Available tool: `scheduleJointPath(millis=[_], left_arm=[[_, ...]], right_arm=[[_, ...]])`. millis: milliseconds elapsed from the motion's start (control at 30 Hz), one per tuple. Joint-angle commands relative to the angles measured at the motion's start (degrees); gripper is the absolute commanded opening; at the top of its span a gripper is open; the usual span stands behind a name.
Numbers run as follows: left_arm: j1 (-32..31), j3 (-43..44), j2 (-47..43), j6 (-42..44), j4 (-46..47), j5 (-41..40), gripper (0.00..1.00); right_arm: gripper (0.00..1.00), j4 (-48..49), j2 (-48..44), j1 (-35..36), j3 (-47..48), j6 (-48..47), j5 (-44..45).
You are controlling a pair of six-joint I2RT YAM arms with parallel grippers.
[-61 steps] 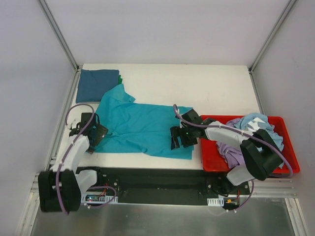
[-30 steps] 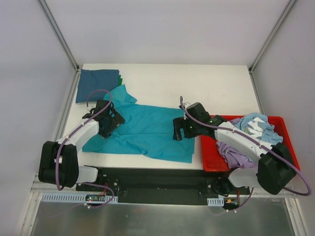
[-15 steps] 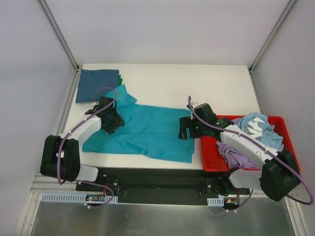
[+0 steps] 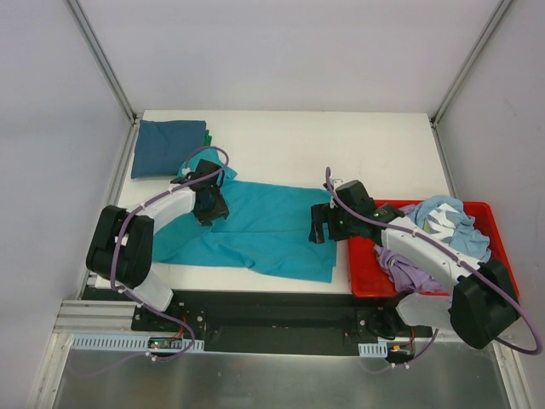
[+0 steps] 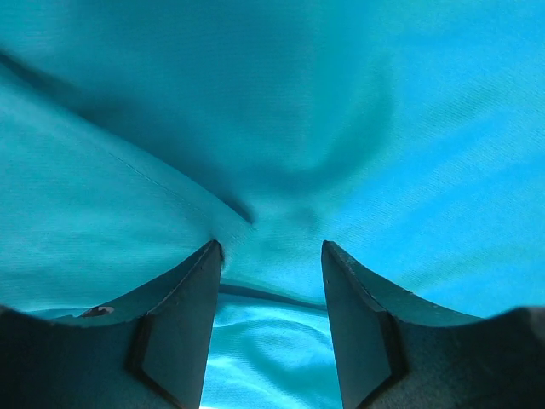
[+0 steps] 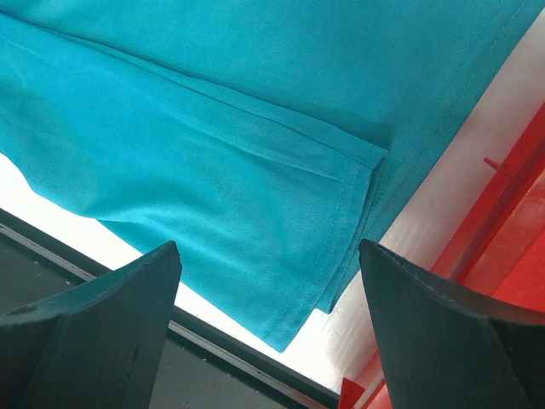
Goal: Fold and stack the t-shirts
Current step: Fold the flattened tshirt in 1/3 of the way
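Left jaws shifted onto one teal t-shirt (image 4: 264, 230)

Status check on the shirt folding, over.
Left gripper half closed around a pucker of the teal t-shirt, grip unconfirmed. Right gripper open over its hem beside the red bin. Nothing in the way.

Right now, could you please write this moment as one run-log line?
left claw: on teal t-shirt, cloth bunched inside, grip unclear | right claw: open over its right edge | stack: folded dark blue t-shirt far left
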Motion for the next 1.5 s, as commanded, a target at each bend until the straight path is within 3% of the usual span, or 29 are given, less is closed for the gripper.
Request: scheduleJointPath(millis=[0,200,400,567,767,1000,1467], left_arm=[[-4.84,5.01,2.00,3.55,0.04,-3.76,0.50],[-6.43,5.54,0.87,5.13,0.04,-4.56,0.54],[-6.34,0.72,-9.58,3.38,-0.31,-6.75,0.99],[-5.29,-5.61,-17.85,1.19,-0.75,-10.62,0.99],[8.58,-15.10,-19.62,-6.37,-0.66,-5.17,0.99],[13.96,-20.38,-18.83,-11.12,-0.66,-8.34,0.99],[20.73,-24.78,-25.07,-12.79,-2.15,-11.24,0.99]], right_arm=[[0.88,1.36,-1.09,-0.47,-0.45,0.05,-0.60],[0.88,1.45,-1.17,-0.38,-0.80,-0.21,-2.09],[0.87,2.68,0.49,2.42,-0.19,-1.70,-5.53],[0.86,-0.12,3.39,7.96,1.22,-1.62,-3.33],[0.84,-5.04,4.19,8.50,0.43,2.95,3.25],[0.84,-8.65,4.10,8.32,1.04,6.20,12.84],[0.74,-7.08,10.52,7.00,3.68,7.61,8.63]])
